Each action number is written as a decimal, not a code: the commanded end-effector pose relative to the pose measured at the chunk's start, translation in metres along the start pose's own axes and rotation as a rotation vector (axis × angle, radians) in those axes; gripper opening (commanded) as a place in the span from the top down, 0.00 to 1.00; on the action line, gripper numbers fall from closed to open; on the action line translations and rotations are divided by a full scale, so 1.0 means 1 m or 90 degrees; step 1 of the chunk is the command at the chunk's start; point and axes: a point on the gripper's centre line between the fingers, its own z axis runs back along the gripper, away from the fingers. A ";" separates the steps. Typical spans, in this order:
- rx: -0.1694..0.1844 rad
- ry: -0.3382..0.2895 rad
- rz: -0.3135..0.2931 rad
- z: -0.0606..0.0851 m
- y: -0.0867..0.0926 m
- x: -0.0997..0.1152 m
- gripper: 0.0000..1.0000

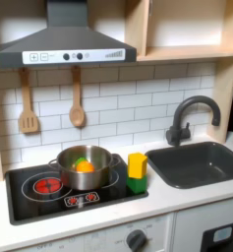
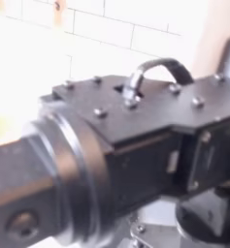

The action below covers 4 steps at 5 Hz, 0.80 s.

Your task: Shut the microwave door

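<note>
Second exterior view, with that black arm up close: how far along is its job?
Done: nothing these pictures confirm. In hand: the arm hangs close to the camera, blurred, holding nothing I can see. Left: seemingly the whole closing move; the pot sits on the stove beside the sink.

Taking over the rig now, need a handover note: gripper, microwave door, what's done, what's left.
Gripper: open or shut can't be judged from these frames. The black arm body sits blurred, right up against the camera of the second exterior view.
Microwave and its door: I can't place them or tell the door's state.
Scene in the first exterior view: pot on the stove, sink on that picture's right, range hood above.
Done: unconfirmed.
Left: treat shutting the door as pending, and check it first.
</note>
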 end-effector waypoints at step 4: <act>0.029 -0.042 0.157 0.014 0.085 0.062 0.00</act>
